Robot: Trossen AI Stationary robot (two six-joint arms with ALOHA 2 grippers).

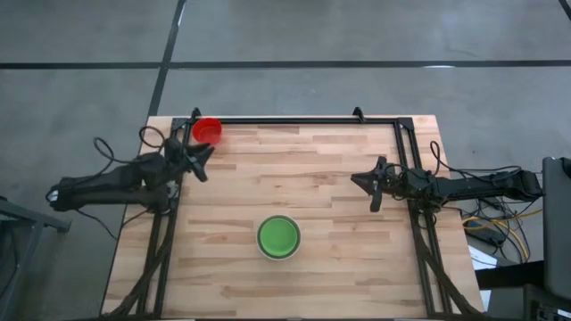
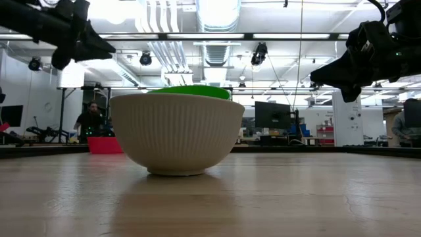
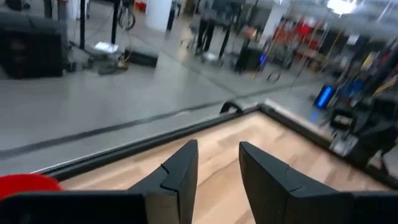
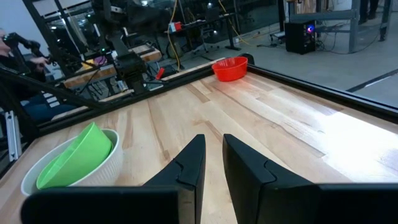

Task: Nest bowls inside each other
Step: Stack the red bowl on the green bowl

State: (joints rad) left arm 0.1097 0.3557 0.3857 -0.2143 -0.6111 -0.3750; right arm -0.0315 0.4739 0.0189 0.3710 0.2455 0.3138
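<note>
A whitish ribbed bowl [image 1: 278, 252] stands on its base near the table's middle front. A green bowl [image 4: 78, 155] lies tilted inside it, and its rim [image 2: 191, 91] rises above the white rim. A red bowl [image 1: 207, 131] sits at the far left corner, also seen in the right wrist view [image 4: 230, 67]. My left gripper [image 1: 205, 160] hovers open just on the near side of the red bowl [image 3: 25, 183], with nothing between its fingers. My right gripper [image 1: 359, 181] hangs at the table's right. Its fingers stand a narrow gap apart [image 4: 213, 146] and hold nothing.
A black frame rail [image 1: 294, 119] runs along the table's far edge and down both sides. Bare wood [image 1: 294, 169] lies between the two grippers. Cables [image 1: 486, 223] trail off the right side. People show in the room behind [image 2: 89, 118].
</note>
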